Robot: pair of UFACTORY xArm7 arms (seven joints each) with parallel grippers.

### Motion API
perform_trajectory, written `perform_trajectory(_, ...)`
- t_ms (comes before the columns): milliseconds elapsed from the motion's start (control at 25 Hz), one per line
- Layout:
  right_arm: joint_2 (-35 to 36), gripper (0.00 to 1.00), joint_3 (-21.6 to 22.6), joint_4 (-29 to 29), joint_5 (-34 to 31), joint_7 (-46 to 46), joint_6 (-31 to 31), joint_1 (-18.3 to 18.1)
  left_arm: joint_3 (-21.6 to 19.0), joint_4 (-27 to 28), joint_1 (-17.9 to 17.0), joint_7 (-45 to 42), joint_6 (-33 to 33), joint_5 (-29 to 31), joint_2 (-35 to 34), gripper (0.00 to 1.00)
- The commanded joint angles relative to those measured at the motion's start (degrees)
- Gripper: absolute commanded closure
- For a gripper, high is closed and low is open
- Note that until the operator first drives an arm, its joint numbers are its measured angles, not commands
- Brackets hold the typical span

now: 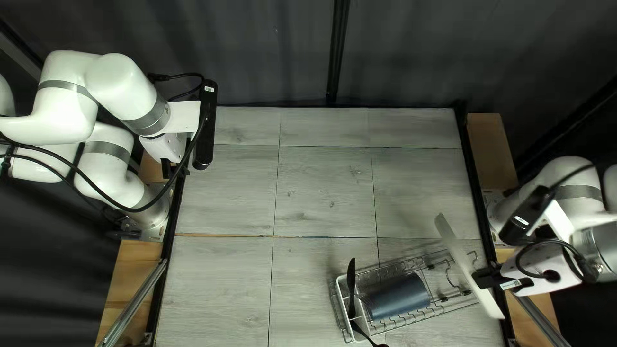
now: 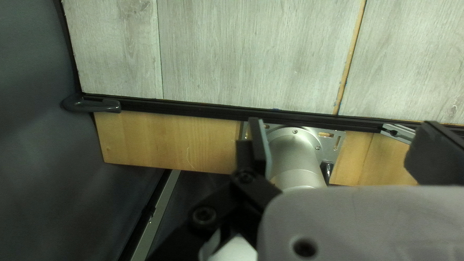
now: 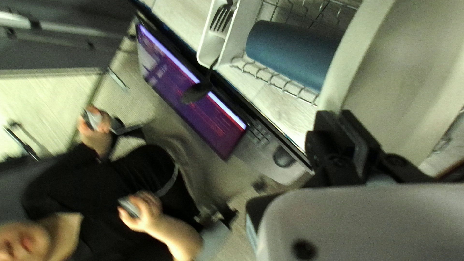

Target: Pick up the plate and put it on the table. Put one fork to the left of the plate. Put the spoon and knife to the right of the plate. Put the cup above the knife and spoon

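In the top left view my right gripper [image 1: 486,277] holds the white plate [image 1: 457,247] by its edge, tilted steeply over the rack's right end. The right wrist view shows the gripper [image 3: 344,126] with both fingers close together on the rim of the plate [image 3: 411,63]. A dark blue cup [image 1: 397,297] lies on its side in the rack. Black cutlery [image 1: 351,283] stands in the white holder [image 1: 342,290]; the fork [image 3: 222,17] and spoon [image 3: 197,92] show beside the cup [image 3: 290,53]. My left gripper [image 1: 172,168] is above the table's left edge; its own view shows the gripper [image 2: 343,145] open and holding nothing.
The wire rack [image 1: 418,316] stands on the table's near right part. Black rails [image 1: 472,180] line the table's sides. Beyond the near edge, a person [image 3: 121,188] holds a device in each hand, beside a monitor [image 3: 183,92] and a mouse [image 3: 283,157].
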Motion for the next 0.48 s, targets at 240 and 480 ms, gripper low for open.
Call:
perform_trajectory(240, 20.36, 1.0, -11.07, 12.15, -10.91, -23.67, 8.71, -3.47, 0.0, 0.0, 0.0, 0.0, 0.0, 0.0, 0.0, 0.0)
perform_trajectory(480, 30.83, 1.0, -13.49, 17.78, -15.66, -35.57, 8.61, -4.69, 0.0, 0.0, 0.0, 0.0, 0.0, 0.0, 0.0, 0.0)
